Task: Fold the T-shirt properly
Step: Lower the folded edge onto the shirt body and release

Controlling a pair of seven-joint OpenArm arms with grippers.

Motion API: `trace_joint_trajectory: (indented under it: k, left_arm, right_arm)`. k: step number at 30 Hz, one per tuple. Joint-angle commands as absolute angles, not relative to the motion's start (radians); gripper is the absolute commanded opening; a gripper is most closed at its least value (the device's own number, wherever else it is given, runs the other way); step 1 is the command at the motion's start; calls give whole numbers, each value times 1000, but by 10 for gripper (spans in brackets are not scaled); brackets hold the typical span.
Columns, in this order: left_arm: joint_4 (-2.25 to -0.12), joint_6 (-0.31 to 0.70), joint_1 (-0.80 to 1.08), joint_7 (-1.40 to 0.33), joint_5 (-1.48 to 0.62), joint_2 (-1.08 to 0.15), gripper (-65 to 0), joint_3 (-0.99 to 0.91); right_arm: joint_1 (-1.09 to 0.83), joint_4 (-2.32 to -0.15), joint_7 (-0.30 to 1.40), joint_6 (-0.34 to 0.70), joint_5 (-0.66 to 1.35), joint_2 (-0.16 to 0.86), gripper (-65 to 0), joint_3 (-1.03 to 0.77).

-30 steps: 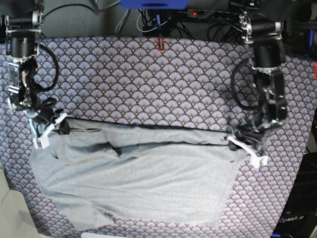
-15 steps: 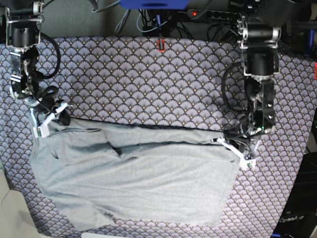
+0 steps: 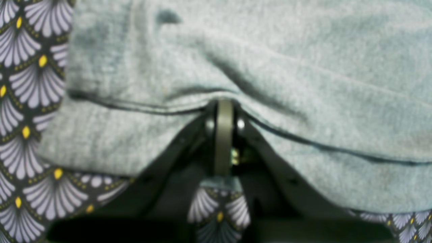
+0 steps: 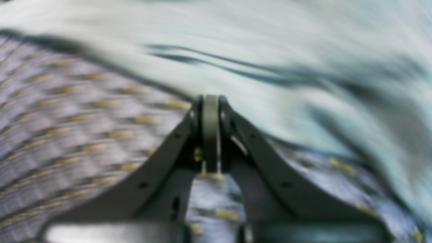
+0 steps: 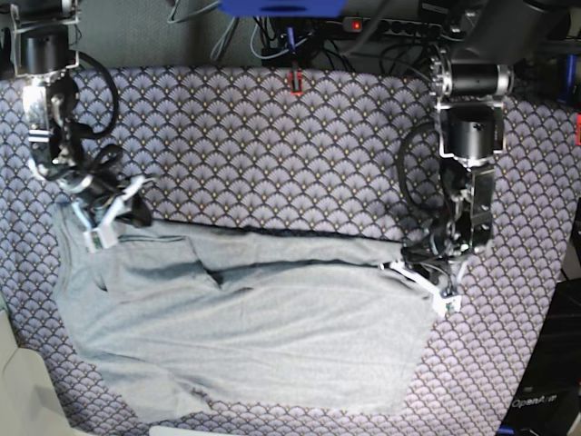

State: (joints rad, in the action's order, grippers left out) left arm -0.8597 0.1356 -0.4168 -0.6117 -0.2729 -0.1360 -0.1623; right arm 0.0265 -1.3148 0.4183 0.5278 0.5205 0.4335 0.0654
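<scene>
**A:** How far along is the fold?

**B:** Early, I'd judge. The T-shirt [image 5: 254, 327] lies spread on the tablecloth [image 5: 272, 154] in one broad layer, rumpled, with no neat rectangle yet. Only its far edge is doubled over. Sleeves, sides and the final fold all look left to do.

**A:** And the grippers?

**B:** The left gripper [image 3: 224, 111] has its jaws together, clamped on the T-shirt's edge; cloth bunches right at the tips, and a thin dark seam runs off to either side of them. The right gripper [image 4: 211, 104] also has its jaws pressed together at the shirt's border, with the cloth just beyond the tips. That view is smeared, so I can't swear the fabric is pinched, and the base view suggests it holds nothing.

**A:** How does the shirt look?

**B:** Plain light grey, soft knit, no print. Creases run across the middle, and the near hem is ragged and uneven.
</scene>
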Motion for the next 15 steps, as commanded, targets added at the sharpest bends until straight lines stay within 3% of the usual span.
trace_joint_trajectory:
  k: [1,9,15]
  left_arm:
    - [-868,136,-437,-636,-266,-140,-650,-162]
    - [-877,136,-435,-642,-266,-139,-650,-162]
    - [-877,136,-435,-647,-266,-142,-650,-163]
  right_arm:
    - [50,-1354,410,536,532,453,-650,73]
    - [151,-1414,484,536,532,443,-650,236]
    - [314,-1225,483,536,532,392,-650,371]
